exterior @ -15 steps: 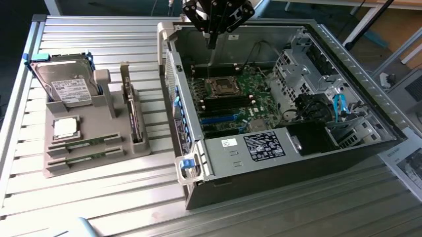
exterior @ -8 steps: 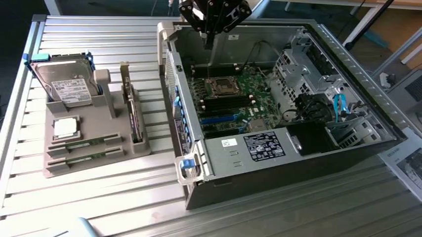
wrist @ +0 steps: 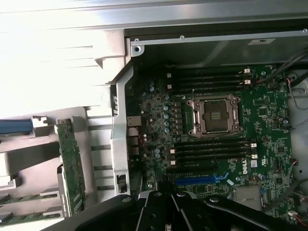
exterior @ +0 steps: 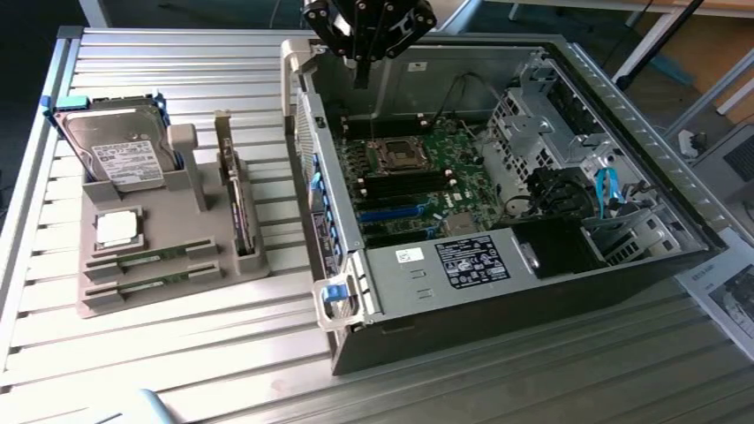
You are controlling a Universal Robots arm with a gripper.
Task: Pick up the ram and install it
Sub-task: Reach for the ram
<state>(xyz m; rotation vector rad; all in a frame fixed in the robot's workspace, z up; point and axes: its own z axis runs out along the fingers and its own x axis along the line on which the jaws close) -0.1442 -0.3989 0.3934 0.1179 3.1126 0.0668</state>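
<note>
Ribbed metal tabletop (exterior: 177,371) carries an open computer case (exterior: 495,265) and a grey tray (exterior: 207,216). Above the case's far corner hangs the claw (exterior: 360,75), its fingers pinched narrow with nothing between them, and the motherboard (wrist: 269,120) lies beneath it. Two ram sticks (exterior: 154,258) stand on edge in the tray, well apart from the claw towards the exterior view's left, sharing that tray with a hard drive (exterior: 118,150).

Case (exterior: 407,274) open above, motherboard (exterior: 436,168) exposed, drive cage (exterior: 524,124) and cables (exterior: 606,190) crowding beside it
</note>
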